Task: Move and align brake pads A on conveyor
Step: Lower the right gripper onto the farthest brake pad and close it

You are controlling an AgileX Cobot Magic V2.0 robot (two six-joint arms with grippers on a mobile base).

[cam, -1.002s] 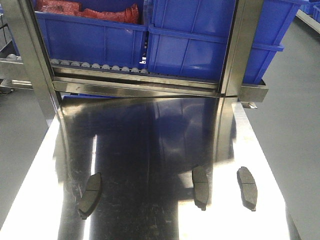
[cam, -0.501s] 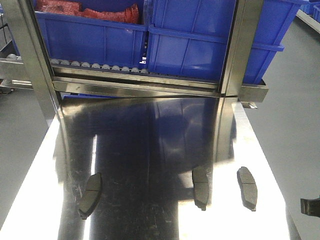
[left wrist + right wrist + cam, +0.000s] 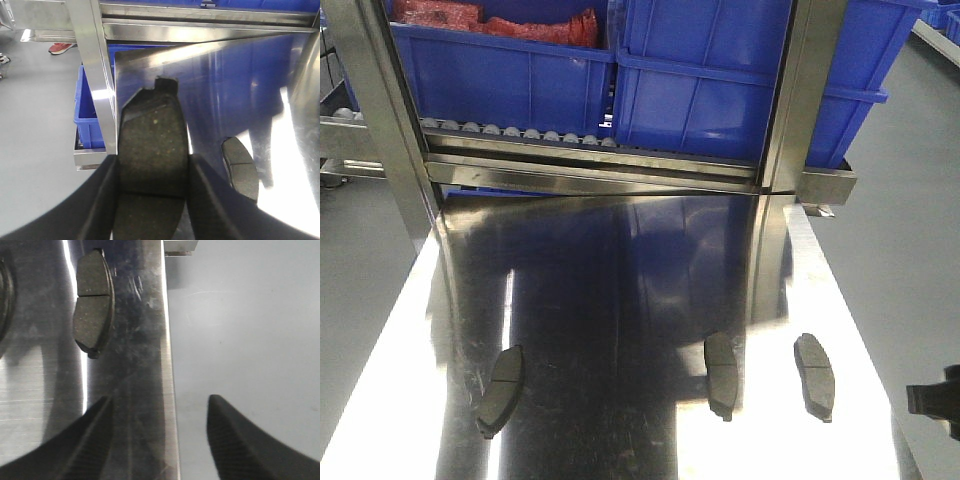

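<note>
Brake pads A: four counted. Held pad point(image 3: 150, 130): clamped across its width between the left gripper point(image 3: 152, 159) jaws, long axis 12-to-6, at the left edge of the tabletop point(image 3: 260, 90). Left pad point(image 3: 500, 388), middle pad point(image 3: 722, 373), right pad point(image 3: 814, 375): lying apart on the steel tabletop, each lengthwise roughly 12-to-6. Right gripper point(image 3: 159, 401): jaws spread and empty, straddling the tabletop's right edge; right pad at its 11 o'clock, so this arm is likely nearest. Conveyor: behind the tabletop.

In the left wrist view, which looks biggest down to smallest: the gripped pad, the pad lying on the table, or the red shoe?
1. Gripped brake pad, inflated by nearness to the camera.
2. Loose brake pad.
3. Red shoe, far away.
</note>
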